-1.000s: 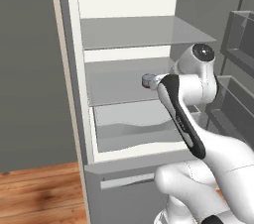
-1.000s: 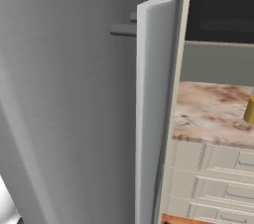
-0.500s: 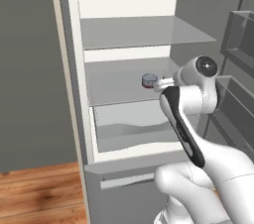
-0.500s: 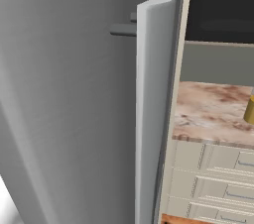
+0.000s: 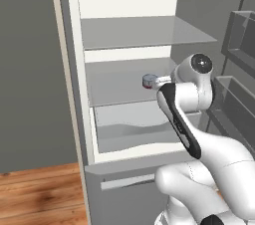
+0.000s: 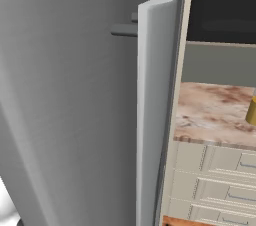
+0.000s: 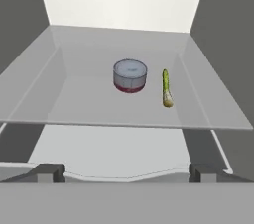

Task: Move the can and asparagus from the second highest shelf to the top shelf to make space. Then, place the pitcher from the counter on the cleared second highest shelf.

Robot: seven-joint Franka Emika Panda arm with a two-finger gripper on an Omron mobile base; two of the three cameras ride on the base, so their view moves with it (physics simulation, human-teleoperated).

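Now that the arm has pulled back, the can [image 7: 130, 75] and asparagus [image 7: 165, 87] sit untouched on the second highest shelf [image 7: 89, 104]; the tool is spread wide, empty.

Inside the open fridge, the second highest shelf [image 7: 74, 99], a grey translucent panel, is seen from the hand view with two items resting directly on it. The can [image 7: 130, 75] stands upright near the shelf's middle, and the asparagus [image 7: 166, 88] lies flat just beside it at 3 o'clock, apart from it, its pale end toward the shelf's front edge. In the left base view the can [image 5: 148, 80] is shown on the same shelf [image 5: 112, 85], while the top shelf [image 5: 134, 32] above it, at 12 o'clock, is bare. In the right base view, the mottled stone counter [image 6: 210, 112] carries the pitcher [image 6: 252, 111] at its 3 o'clock edge.
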